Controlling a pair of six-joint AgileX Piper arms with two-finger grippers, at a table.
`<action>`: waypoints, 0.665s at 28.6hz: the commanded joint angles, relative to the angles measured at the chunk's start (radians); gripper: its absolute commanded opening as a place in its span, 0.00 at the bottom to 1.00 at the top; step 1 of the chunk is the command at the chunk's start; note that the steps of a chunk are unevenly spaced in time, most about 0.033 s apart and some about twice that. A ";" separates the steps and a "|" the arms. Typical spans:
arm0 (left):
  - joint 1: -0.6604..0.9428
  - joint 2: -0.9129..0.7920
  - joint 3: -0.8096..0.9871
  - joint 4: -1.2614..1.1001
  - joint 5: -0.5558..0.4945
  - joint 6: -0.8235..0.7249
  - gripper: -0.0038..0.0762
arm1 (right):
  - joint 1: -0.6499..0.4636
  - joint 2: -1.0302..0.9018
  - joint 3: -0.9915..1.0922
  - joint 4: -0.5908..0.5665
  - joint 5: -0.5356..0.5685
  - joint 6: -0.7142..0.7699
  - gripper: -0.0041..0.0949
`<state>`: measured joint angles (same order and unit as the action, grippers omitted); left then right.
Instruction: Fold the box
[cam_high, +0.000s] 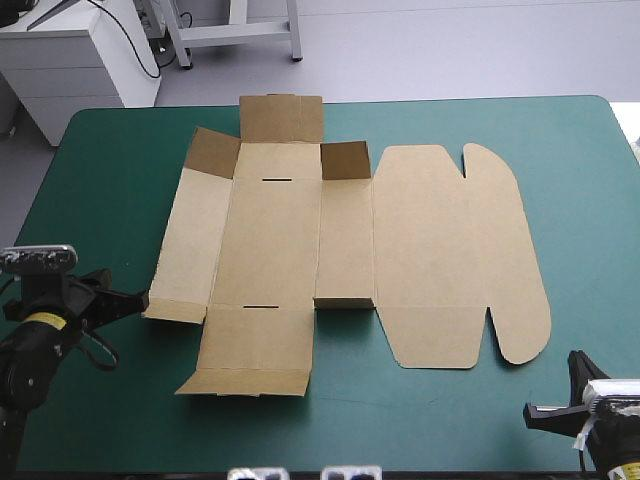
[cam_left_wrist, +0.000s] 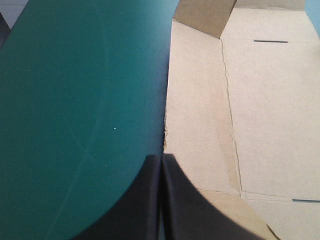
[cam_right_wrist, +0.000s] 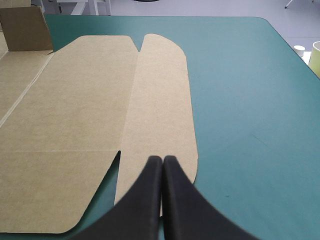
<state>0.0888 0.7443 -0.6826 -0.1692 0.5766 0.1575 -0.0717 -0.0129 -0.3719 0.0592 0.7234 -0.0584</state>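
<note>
High view, contents by size.

1. Table (cam_high: 90, 420) with a teal-green cover (cam_high: 580, 200), rounded corners, filling most of the scene. A white cabinet (cam_high: 70, 70) stands on grey floor beyond the far left corner.

2. Box (cam_high: 270, 250): one cut sheet of brown board, unfolded, lying at the middle of the table and reaching closer to the left edge than to the right.
- Lid panel (cam_high: 430, 250): right half of the sheet, flat, ending in a long rounded flap (cam_high: 515, 250) on its right side.
- Base and side panels: left half, flat, with two short slots, one far and one near.
- Three small far flaps (cam_high: 282, 118): tilted up from the cover.
- Near flap (cam_high: 255, 345): flat, its near strip creased.

3. Left gripper (cam_left_wrist: 161, 162): near left, black fingers pressed together in one pointed arch, holding nothing. The tip sits at the box's left edge near its near left corner; whether it touches the board cannot be told.

4. Right gripper (cam_right_wrist: 162, 161): near right corner of the table, fingers likewise closed tight and holding nothing, pointed toward the near end of the rounded flap.

5. Bare cover: a wide band right of the lid, narrower strips along the left, near and far edges.
</note>
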 joint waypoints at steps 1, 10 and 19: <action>-0.001 0.115 -0.086 -0.004 -0.071 0.002 0.04 | -0.004 -0.023 -0.032 -0.002 -0.075 -0.007 0.02; -0.001 0.416 -0.286 -0.038 0.010 0.051 0.04 | -0.004 -0.023 -0.032 -0.002 -0.075 -0.005 0.02; 0.010 0.665 -0.552 -0.229 0.319 0.265 0.04 | -0.004 -0.023 -0.032 -0.002 -0.075 -0.005 0.02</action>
<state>0.0888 1.3732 -1.1441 -0.3142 0.8300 0.3614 -0.0717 -0.0129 -0.3719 0.0592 0.7234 -0.0584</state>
